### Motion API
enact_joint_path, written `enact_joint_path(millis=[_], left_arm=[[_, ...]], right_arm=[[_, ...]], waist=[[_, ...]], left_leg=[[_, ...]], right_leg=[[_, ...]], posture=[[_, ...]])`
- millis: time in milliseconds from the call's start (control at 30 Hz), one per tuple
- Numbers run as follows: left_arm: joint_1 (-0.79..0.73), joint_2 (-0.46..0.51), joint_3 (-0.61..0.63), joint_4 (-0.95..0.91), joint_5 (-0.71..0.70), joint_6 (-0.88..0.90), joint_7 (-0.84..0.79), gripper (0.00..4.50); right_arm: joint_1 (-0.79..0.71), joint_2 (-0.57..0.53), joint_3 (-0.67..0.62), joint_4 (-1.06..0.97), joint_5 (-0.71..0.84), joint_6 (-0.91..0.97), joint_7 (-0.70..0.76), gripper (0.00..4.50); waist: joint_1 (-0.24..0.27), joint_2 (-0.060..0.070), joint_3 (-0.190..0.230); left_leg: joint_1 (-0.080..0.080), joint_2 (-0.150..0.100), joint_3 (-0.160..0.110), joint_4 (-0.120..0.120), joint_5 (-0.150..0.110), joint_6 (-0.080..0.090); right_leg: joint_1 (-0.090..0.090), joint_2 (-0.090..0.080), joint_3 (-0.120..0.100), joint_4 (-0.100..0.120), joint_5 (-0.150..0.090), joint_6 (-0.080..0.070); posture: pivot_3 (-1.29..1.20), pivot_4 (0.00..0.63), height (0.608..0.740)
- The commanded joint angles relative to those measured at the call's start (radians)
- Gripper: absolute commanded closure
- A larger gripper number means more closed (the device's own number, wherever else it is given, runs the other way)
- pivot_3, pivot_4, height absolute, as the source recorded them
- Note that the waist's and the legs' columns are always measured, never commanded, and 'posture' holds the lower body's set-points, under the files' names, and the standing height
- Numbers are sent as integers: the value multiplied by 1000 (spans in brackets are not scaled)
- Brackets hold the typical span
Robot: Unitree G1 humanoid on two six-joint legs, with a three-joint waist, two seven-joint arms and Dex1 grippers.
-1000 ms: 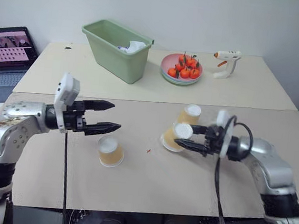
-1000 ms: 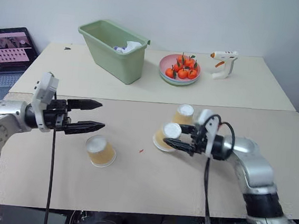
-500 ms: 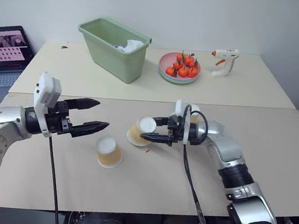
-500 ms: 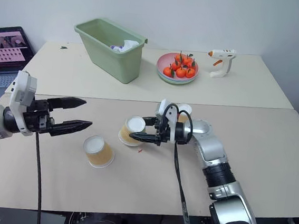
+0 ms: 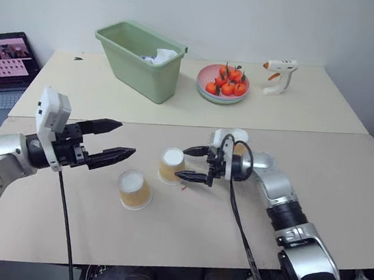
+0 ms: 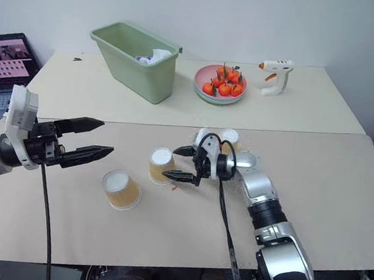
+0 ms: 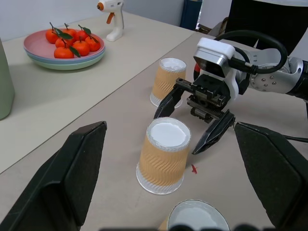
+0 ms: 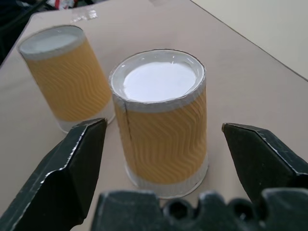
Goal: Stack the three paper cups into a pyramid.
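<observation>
While upside down — paper cups (image 5: 170, 165), unlabelled.

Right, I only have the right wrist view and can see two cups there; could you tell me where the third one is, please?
Observer: The third cup stands upside down behind the right hand, beside its wrist.
Operator: Thank you. And where is the left hand?
Observer: The left hand hovers open and empty, to the left of your two cups.
Operator: Is anything else around?
Observer: On the far table: a green bin, a plate of oranges and a glue gun.
</observation>
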Motion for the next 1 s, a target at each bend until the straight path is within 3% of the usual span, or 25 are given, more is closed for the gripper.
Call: enact_joint_path(millis=[33, 167, 333, 533, 1000], left_arm=[[-42, 7, -18, 8, -15, -16, -27, 0], [-108, 18, -84, 36, -6, -22, -79, 0], [-202, 34, -203, 105, 62, -52, -171, 0], [-255, 28, -275, 184, 121, -82, -248, 0], [-238, 46, -243, 189, 146, -79, -277, 0]], right_arm=[[47, -61, -74, -137, 106, 120, 47, 30], [151, -151, -136, -281, 186, 229, 45, 30], [288, -264, -258, -392, 182, 217, -22, 30], [266, -334, -325, -245, 10, 34, -194, 30], [41, -214, -234, 48, -59, -127, -193, 30]], waist=[[2, 0, 0], [6, 0, 0], [3, 0, 0], [-3, 0, 0], [-1, -1, 0]], left_leg=[[0, 0, 0, 0, 0, 0], [0, 0, 1, 0, 0, 0], [0, 0, 3, 0, 0, 0], [2, 1, 12, 0, -2, 4], [1, 1, 15, 2, -2, 4]], right_leg=[[0, 0, 0, 0, 0, 0], [0, 0, 0, 0, 0, 0], [0, -1, 0, 1, 0, 0], [-1, 0, 5, 1, 0, 0], [-2, 0, 8, 1, 1, 1]], posture=[[0, 150, 725], [0, 150, 725], [0, 150, 725], [0, 150, 725], [0, 150, 725]])
